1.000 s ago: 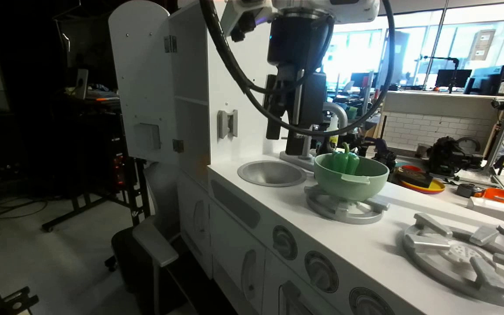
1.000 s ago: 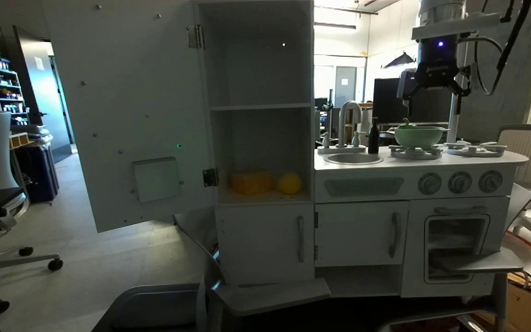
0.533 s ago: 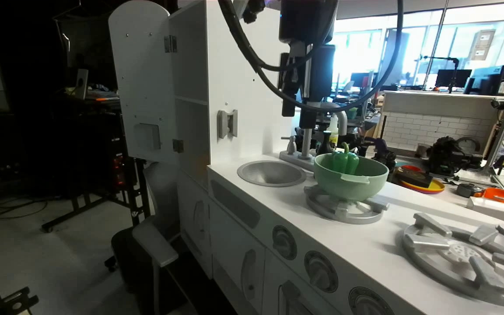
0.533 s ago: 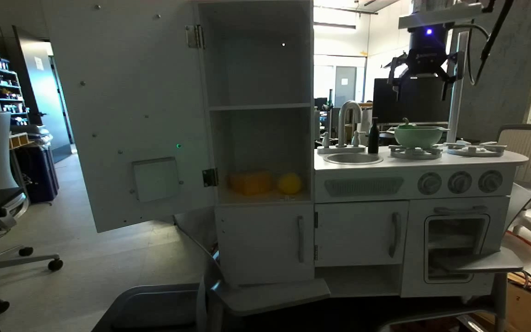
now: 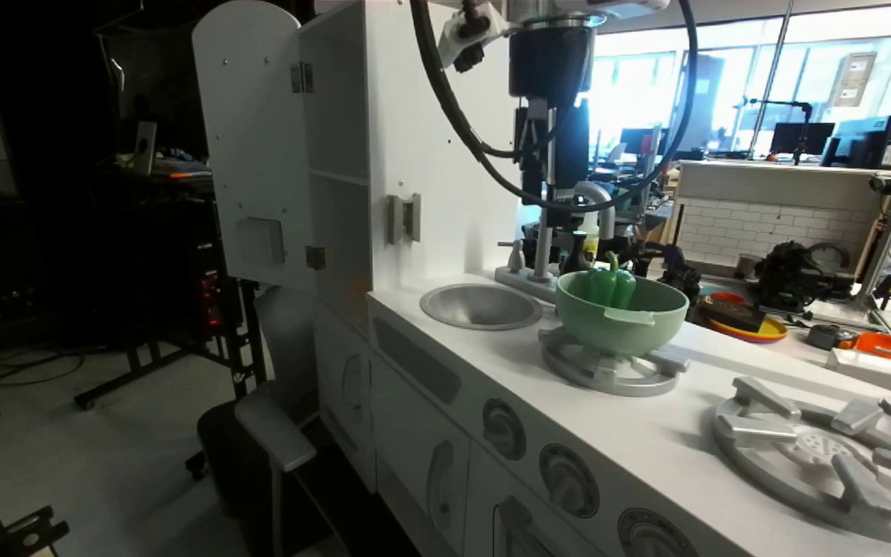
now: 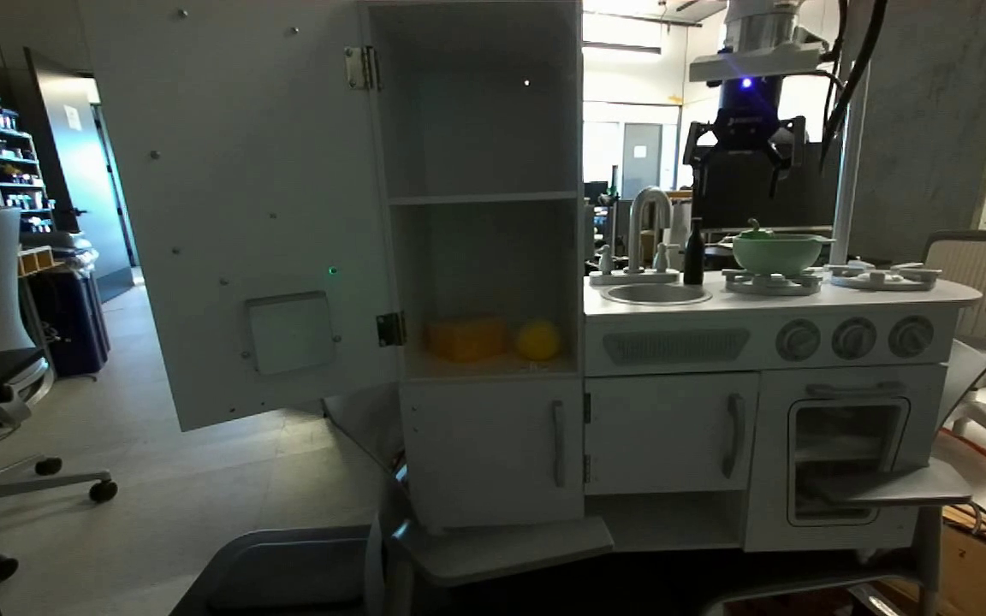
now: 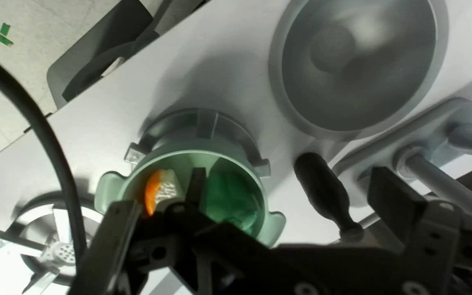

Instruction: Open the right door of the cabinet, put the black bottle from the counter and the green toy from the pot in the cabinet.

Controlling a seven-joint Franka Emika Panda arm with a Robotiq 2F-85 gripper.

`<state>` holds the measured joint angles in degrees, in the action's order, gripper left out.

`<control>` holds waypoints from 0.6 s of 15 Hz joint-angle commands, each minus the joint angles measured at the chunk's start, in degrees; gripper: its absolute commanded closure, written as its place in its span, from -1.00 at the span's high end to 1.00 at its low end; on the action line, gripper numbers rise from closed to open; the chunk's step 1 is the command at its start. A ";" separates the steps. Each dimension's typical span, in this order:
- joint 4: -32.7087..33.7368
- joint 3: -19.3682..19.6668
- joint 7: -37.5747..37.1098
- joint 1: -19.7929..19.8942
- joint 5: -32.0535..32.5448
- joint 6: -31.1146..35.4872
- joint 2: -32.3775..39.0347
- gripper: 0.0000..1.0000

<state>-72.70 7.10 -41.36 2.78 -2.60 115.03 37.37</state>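
Since a second ago the gripper [image 6: 737,186] has slid leftward across the upper right of an exterior view, its jaws spread wide apart. Right of centre in both exterior views, the black bottle [image 6: 694,257] stands upright on the counter [image 5: 507,352] and the green toy [image 5: 604,290] sits in the pot [image 5: 623,336], while at left the left door [image 6: 262,214] hangs open from the cabinet [image 6: 484,137].
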 commanded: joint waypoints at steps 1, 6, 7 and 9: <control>10.77 1.14 -3.21 -1.78 1.33 -2.63 6.15 1.00; 20.70 1.48 -3.54 -1.16 2.33 -4.04 14.85 1.00; 22.99 1.92 -4.36 -1.91 3.22 -6.03 15.62 1.00; 25.65 2.05 -3.95 -1.18 3.81 -5.62 19.05 1.00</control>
<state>-55.00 7.94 -44.56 1.55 0.01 111.73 50.62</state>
